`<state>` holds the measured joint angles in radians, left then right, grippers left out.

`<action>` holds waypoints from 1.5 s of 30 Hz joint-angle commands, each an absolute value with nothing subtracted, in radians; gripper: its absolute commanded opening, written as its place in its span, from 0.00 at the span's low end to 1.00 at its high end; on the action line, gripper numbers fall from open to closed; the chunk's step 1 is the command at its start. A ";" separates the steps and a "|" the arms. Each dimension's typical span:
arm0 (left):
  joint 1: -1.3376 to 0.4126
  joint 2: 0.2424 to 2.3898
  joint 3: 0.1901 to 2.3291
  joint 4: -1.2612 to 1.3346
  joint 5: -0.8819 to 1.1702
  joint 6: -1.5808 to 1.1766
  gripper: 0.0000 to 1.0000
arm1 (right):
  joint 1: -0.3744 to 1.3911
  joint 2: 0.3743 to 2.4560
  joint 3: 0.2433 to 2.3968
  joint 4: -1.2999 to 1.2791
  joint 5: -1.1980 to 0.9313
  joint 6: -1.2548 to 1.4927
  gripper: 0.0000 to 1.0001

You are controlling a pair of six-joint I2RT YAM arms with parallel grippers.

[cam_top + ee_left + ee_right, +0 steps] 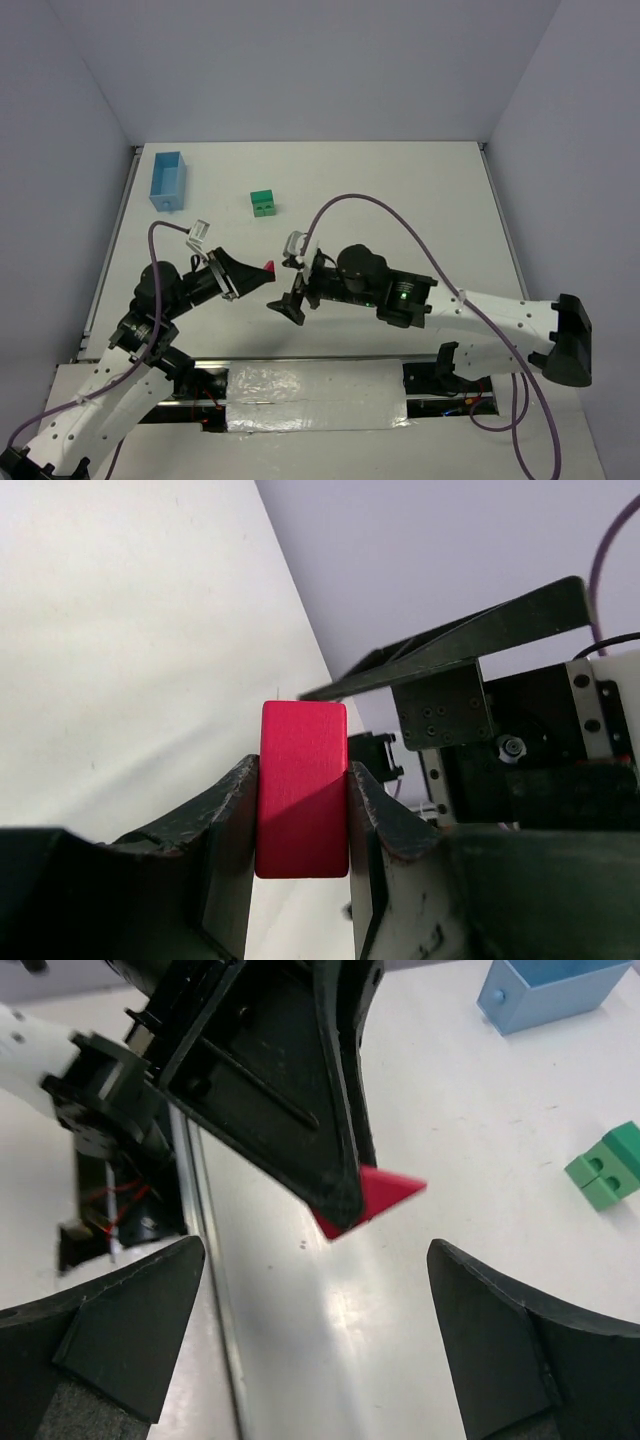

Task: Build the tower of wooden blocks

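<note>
Left gripper clamps the red roof piece; right gripper faces it, jaws spread wide

Right tool faces left tool, red piece.

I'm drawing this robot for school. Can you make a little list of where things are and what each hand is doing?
left hand: shut on the red roof piece
right hand: open, empty, facing the left hand
green blocks: together on the table, beyond both hands
blue box: far left corner of the table, open top
</note>
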<state>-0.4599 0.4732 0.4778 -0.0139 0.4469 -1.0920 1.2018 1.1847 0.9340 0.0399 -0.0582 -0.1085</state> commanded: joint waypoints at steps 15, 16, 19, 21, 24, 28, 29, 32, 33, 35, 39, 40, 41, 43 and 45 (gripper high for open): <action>-0.465 0.353 0.269 0.730 0.394 -1.202 0.00 | 1.115 0.983 0.684 0.572 -0.127 0.911 0.73; -0.463 0.348 0.255 0.788 0.390 -1.218 0.00 | 1.115 0.994 0.695 0.580 -0.126 0.926 0.71; -0.465 0.325 0.229 0.828 0.370 -1.264 0.00 | 1.115 1.041 0.693 0.636 -0.115 0.939 0.65; -0.463 0.321 0.232 0.822 0.376 -1.261 0.00 | 1.117 1.057 0.692 0.698 -0.130 0.939 0.61; -0.465 0.322 0.250 0.788 0.387 -1.250 0.00 | 1.118 1.088 0.706 0.724 -0.130 0.937 0.59; -0.465 0.311 0.258 0.795 0.394 -1.253 0.00 | 1.118 1.107 0.719 0.710 -0.115 0.933 0.58; -0.463 0.307 0.262 0.779 0.391 -1.255 0.00 | 1.117 1.111 0.721 0.718 -0.117 0.930 0.58; -0.463 0.302 0.258 0.793 0.388 -1.269 0.00 | 1.117 1.127 0.748 0.703 -0.121 0.916 0.58; -0.463 0.304 0.258 0.801 0.390 -1.275 0.00 | 1.117 1.132 0.750 0.706 -0.126 0.911 0.58; -0.463 0.310 0.253 0.810 0.399 -1.292 0.00 | 1.117 1.138 0.753 0.715 -0.129 0.907 0.58; -0.463 0.316 0.241 0.848 0.405 -1.327 0.00 | 1.117 1.157 0.773 0.715 -0.127 0.881 0.57; -0.463 0.319 0.241 0.851 0.406 -1.331 0.00 | 1.117 1.163 0.775 0.730 -0.135 0.877 0.57; -0.463 0.321 0.241 0.853 0.410 -1.335 0.00 | 1.117 1.169 0.784 0.732 -0.141 0.876 0.57; -0.463 0.324 0.242 0.853 0.413 -1.338 0.00 | 1.117 1.184 0.792 0.741 -0.158 0.880 0.56; -0.463 0.322 0.244 0.842 0.410 -1.336 0.00 | 1.115 1.198 0.796 0.765 -0.172 0.885 0.55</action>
<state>-0.4606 0.3214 0.2234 0.7700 0.3969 -1.3174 1.1164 1.1847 0.7464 0.6769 -0.1455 0.8970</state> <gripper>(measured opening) 0.454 0.555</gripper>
